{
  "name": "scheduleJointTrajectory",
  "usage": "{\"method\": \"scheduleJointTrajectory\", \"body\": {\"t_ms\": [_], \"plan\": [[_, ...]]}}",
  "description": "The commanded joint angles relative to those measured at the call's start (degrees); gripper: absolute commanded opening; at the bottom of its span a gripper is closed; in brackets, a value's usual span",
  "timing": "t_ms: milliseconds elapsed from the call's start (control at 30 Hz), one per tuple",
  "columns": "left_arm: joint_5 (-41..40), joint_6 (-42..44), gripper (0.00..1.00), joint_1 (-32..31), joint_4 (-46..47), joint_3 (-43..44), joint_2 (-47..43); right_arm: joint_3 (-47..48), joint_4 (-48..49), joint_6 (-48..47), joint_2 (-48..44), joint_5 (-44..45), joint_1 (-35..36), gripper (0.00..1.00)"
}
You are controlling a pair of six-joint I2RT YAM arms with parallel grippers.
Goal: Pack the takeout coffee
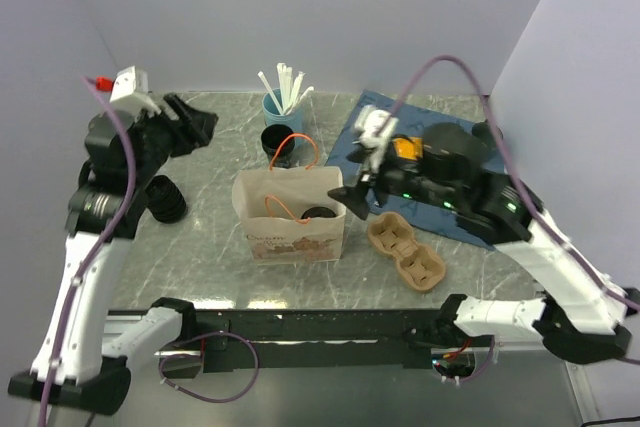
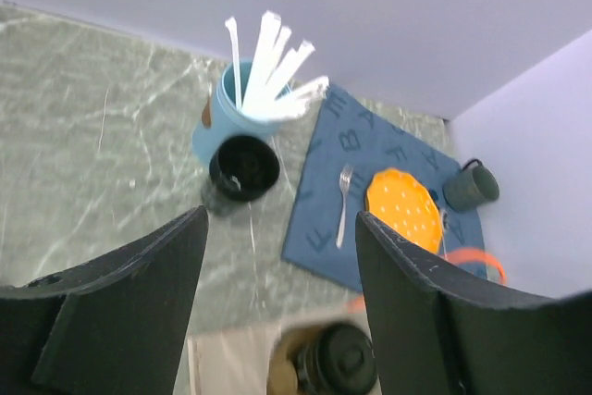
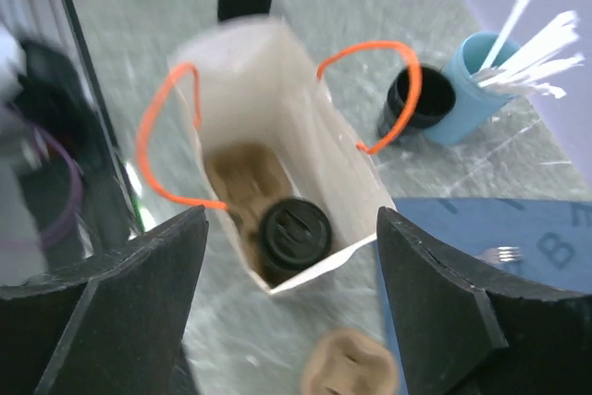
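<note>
The takeout coffee, a black cup with a black lid, stands inside the open paper bag with orange handles, on a brown carrier at the bag's bottom. It shows in the right wrist view and, blurred, in the left wrist view. My right gripper is open and empty, just right of the bag's rim and above it. My left gripper is open and empty, raised at the far left, well away from the bag.
A lidless black cup and a light-blue straw cup stand behind the bag. A second cardboard carrier lies right of it. A blue placemat holds an orange plate, fork and grey-green mug. Another black object sits left.
</note>
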Motion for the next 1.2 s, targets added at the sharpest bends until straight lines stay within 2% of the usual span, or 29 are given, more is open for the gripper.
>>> {"method": "scheduleJointTrajectory", "body": {"t_ms": [0, 33, 133, 333, 467, 667, 733, 900, 1033, 1100, 1167], "plan": [[-0.2, 3.3, 0.70, 0.1, 10.6, 3.2, 8.8, -4.1, 10.0, 18.0, -8.9, 3.0, -0.1, 0.83], [0.6, 3.5, 0.70, 0.1, 10.8, 5.4, 10.5, -6.6, 10.9, 21.4, -11.7, 3.3, -0.1, 0.88], [4.0, 5.2, 0.67, 0.0, 14.4, 7.1, 16.1, -12.4, 13.9, 24.0, -17.0, 4.5, -0.1, 1.00], [2.6, 9.1, 0.71, 0.1, 17.7, 10.3, 27.6, -14.3, 11.6, 26.2, -19.9, 6.5, -0.1, 1.00], [3.9, 9.0, 0.71, 0.4, 23.0, 14.6, 39.4, -13.9, 10.4, 26.7, -18.7, 7.0, -0.1, 1.00], [6.1, 7.0, 0.67, 1.2, 24.8, 29.2, 57.4, -10.4, 7.8, 26.4, -15.5, 11.9, -0.1, 1.00], [9.0, 6.2, 0.65, 1.4, 25.6, 34.4, 62.9, -9.4, 7.0, 25.6, -14.5, 13.5, -0.1, 1.00], [9.9, 4.2, 0.62, 1.4, 27.1, 39.7, 69.8, -7.9, 6.6, 24.2, -12.8, 17.7, -0.1, 1.00], [9.9, 4.2, 0.60, 1.4, 28.2, 39.9, 73.2, -7.0, 7.0, 23.5, -10.8, 19.2, -0.1, 1.00], [10.8, 4.0, 0.54, 1.6, 29.2, 40.4, 74.0, -6.8, 7.2, 23.2, -9.9, 19.2, -0.1, 1.00], [12.6, 3.2, 0.44, 2.1, 31.1, 40.9, 75.0, -6.7, 7.0, 23.0, -9.5, 19.2, -0.1, 1.00]]}}
